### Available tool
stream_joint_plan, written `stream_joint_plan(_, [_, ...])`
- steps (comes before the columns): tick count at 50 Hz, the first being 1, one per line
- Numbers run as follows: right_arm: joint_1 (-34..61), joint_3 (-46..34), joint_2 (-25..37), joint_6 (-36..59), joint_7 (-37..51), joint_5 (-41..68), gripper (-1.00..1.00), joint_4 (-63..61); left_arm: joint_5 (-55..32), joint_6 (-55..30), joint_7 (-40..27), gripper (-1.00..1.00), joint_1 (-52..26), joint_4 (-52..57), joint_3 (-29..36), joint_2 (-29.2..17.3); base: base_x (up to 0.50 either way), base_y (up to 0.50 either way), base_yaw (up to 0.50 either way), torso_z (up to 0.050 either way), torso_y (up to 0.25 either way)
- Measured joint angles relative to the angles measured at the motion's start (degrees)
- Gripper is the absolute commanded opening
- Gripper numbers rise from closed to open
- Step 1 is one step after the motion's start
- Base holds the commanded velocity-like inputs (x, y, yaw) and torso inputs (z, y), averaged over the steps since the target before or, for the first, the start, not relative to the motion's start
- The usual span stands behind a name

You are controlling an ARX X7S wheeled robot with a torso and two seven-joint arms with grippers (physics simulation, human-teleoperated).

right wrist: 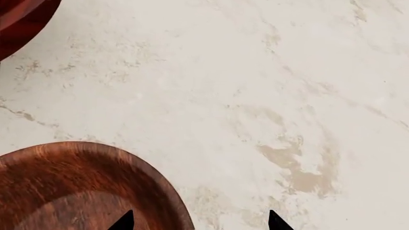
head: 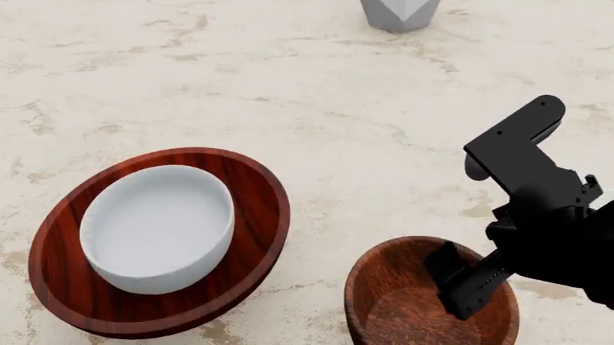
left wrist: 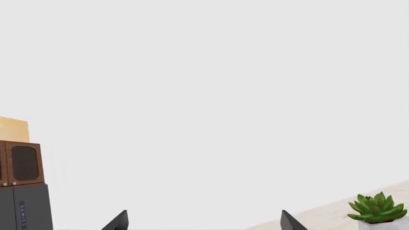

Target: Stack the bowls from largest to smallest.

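The large reddish wood bowl [head: 261, 188] sits on the marble table at the left of the head view, and the white bowl [head: 158, 226] rests inside it. Near the bottom edge, right of centre, stands the small dark-brown bowl [head: 393, 305]. My right gripper [head: 467, 291] is open over its right rim, one finger down inside the bowl. The right wrist view shows the small bowl's [right wrist: 70, 187] rim between the spread fingertips of that gripper [right wrist: 199, 221], with the large bowl's edge [right wrist: 19, 19] in a corner. My left gripper [left wrist: 204, 221] is open and empty, facing a blank wall.
A grey faceted object [head: 400, 13] stands at the far edge of the marble table [head: 336, 108]. The left wrist view shows a potted succulent [left wrist: 377, 208] on the table's corner and a dark cabinet with wood doors [left wrist: 22, 165] beyond.
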Motion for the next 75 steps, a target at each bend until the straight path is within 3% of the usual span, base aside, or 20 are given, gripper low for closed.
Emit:
stream_joint_plan(42, [-6.32,-1.33,-2.65,-4.67,-1.58,-2.05,1.00,5.50,0.02,1.51,-0.23,1.00,0.75,-1.35,0.52,-0.12,0.00,0.00,0.00,0.000,0.000])
stream_joint_plan(43, [-6.35,-1.32,-2.68,-4.76,-1.63,-2.13,-1.00,5.59,0.01,1.55,-0.23,1.00,0.79,-1.37,0.51,-0.14,0.00,0.00,0.00,0.000,0.000])
stream_joint_plan(59, [-6.52,-0.94,-2.14,-5.26,-1.23,-0.98,-1.00,4.95,-0.12,1.68,-0.38,1.00,0.85,-1.43,0.57,-0.25,0.00,0.00,0.00,0.000,0.000])
stream_joint_plan(75, [1.60,3.02,-1.80,-2.62,0.29,0.48,-1.00,3.52,-1.00,-0.76,-0.66,1.00,-1.62,-0.24,0.61,-0.59,0.00,0.00,0.00,0.000,0.000])
